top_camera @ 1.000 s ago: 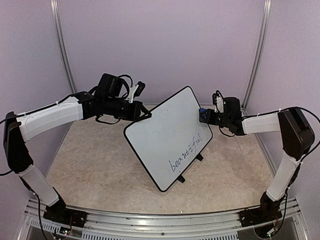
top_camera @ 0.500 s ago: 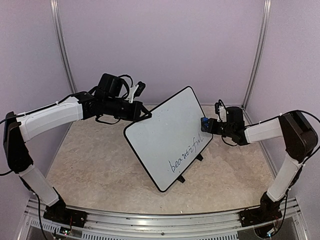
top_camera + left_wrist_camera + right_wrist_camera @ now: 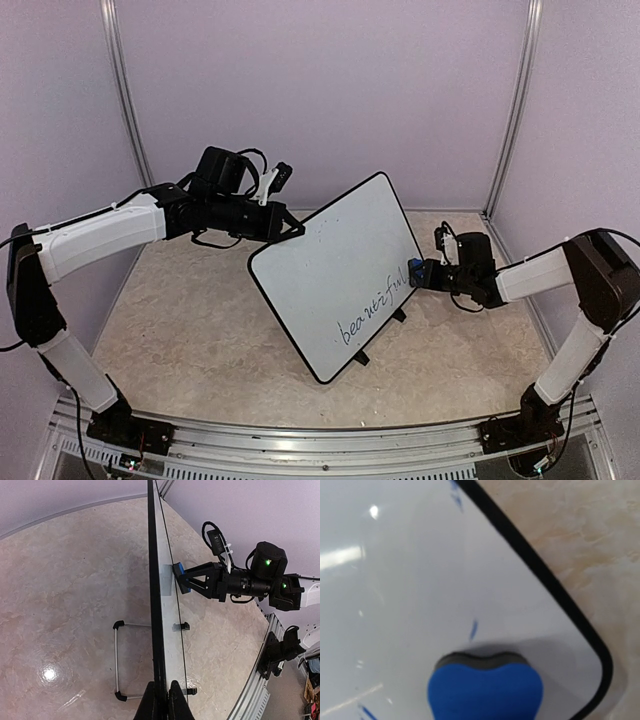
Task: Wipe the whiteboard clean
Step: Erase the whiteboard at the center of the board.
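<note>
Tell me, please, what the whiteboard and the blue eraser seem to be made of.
Whiteboard: smooth, glossy white face, likely coated or laminated, since light glints streak it. Its thin black rim looks like matte plastic. Eraser: blue body, probably soft foam, as its outline bulges against the board, with a grey, felt-like wiping layer.
</note>
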Available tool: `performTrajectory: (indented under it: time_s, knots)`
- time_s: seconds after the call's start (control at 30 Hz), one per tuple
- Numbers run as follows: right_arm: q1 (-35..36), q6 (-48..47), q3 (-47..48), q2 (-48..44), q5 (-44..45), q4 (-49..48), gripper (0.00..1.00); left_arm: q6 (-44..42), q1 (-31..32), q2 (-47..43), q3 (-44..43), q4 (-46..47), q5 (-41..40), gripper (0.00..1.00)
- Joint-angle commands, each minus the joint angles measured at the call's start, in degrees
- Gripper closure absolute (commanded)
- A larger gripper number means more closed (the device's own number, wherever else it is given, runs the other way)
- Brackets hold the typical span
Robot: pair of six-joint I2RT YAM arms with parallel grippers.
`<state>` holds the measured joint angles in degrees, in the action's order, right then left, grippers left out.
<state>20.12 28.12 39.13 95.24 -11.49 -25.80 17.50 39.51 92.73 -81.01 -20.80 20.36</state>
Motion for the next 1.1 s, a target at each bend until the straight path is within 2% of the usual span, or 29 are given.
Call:
performTrajectory:
  time_s: [0.0,0.37,0.47,0.9,1.07]
  knots:
    - [0.61,-0.44,2.78,-0.3,-1.94,3.0,0.7,-7.65,2.51,-1.27,0.29,2.69,6.19,1.0]
    - [0.84,-1.52,13.67,1.07,0.64,7.06,0.7,-7.74,2.51,-1.22,0.24,2.6,6.17,1.0]
    - [0.08,-0.6,15.02,2.37,-1.21,7.31,0.7,-7.76,2.5,-1.41,0.24,2.51,5.86,1.0]
    - [-3.57,2.74,5.6,2.94,-8.19,6.41,0.7,-7.74,2.42,-1.66,0.24,2.6,6.12,1.0]
    - [-4.74,2.67,4.64,3.01,-9.19,8.13,0.7,-7.64,2.42,-1.67,0.25,2.58,6.09,1.0]
